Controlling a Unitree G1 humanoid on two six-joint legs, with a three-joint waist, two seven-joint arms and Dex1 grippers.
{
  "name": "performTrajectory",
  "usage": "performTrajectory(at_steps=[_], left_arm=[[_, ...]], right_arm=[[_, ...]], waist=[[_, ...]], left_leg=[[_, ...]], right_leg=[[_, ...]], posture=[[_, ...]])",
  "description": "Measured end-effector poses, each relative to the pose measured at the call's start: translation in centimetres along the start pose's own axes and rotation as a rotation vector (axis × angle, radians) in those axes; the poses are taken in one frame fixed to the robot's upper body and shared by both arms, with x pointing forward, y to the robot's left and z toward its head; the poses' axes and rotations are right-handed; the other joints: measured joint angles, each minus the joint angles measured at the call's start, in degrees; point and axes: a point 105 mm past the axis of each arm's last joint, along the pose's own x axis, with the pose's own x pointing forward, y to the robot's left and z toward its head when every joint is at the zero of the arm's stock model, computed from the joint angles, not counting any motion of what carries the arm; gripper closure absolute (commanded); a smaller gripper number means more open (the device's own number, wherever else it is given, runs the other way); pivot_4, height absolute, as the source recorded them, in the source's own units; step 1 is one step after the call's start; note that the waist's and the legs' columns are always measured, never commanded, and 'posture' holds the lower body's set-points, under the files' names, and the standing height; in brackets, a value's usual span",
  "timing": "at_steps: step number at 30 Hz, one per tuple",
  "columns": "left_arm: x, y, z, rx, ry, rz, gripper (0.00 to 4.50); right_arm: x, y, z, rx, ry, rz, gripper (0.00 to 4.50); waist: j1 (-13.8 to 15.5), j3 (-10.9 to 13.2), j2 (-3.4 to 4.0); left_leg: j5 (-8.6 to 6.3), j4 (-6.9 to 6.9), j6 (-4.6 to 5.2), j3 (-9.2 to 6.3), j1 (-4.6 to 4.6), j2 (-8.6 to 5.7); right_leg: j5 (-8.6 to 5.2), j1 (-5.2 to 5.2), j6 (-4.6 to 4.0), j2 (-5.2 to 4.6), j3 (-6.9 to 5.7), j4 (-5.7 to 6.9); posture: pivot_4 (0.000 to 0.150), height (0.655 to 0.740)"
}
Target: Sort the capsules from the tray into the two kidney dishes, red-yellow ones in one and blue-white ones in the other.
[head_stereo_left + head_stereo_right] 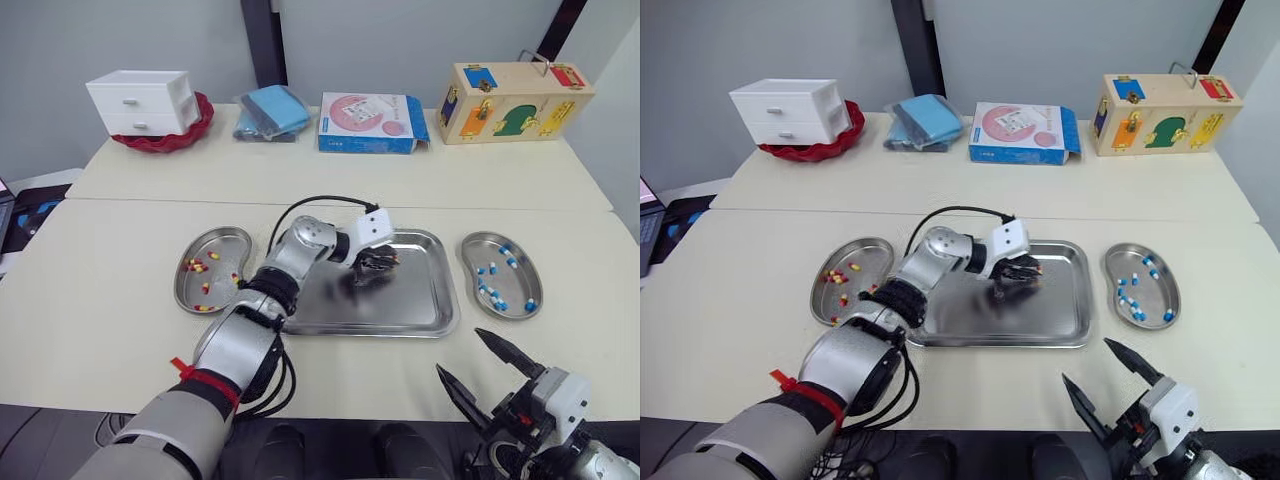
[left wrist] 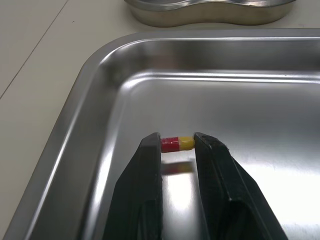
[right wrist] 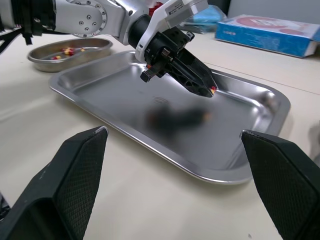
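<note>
A steel tray [image 1: 420, 315] lies mid-table. Over its middle my left gripper [image 1: 378, 266] is shut on a red-yellow capsule [image 2: 177, 143], pinched between its two black fingertips just above the tray floor; the right wrist view shows that capsule [image 3: 213, 90] at the tip too. The left kidney dish [image 1: 228, 243] holds several red-yellow capsules [image 1: 197, 266]. The right kidney dish [image 1: 478, 246] holds several blue-white capsules [image 1: 492, 293]. My right gripper [image 1: 490, 370] hangs open near the table's front edge, right of the tray, with nothing between its fingers.
Along the back of the table stand a white drawer box in a red bowl [image 1: 145, 103], a folded blue cloth [image 1: 272, 112], a blue-pink carton [image 1: 370, 122] and a wooden activity box [image 1: 512, 102]. A black cable loops over my left wrist [image 1: 310, 205].
</note>
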Motion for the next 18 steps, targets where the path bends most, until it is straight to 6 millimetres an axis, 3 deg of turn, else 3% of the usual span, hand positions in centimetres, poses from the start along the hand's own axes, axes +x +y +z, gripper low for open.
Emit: performTrajectory(at_steps=[8,18], left_arm=[[-6.9,-0.4,-0.4,-0.091,-0.011,0.166,3.53],[-16.5,-1.3,-4.1,-0.245,0.138,0.445,3.53]], right_arm=[[0.2,-0.3,0.3,-0.017,0.019,0.18,0.0],[0.7,-0.8,0.4,-0.035,0.04,0.381,0.0]], waist=[[0.1,0.0,0.02],[0.3,0.0,-0.01]], left_leg=[[0.01,0.04,-0.02,-0.01,0.05,0.03],[0.01,0.06,-0.01,-0.02,0.12,0.04]], right_leg=[[0.0,0.09,0.0,-0.02,0.0,0.01],[0.0,0.15,0.0,-0.05,-0.03,0.0]], posture=[[0.15,0.74],[0.15,0.74]])
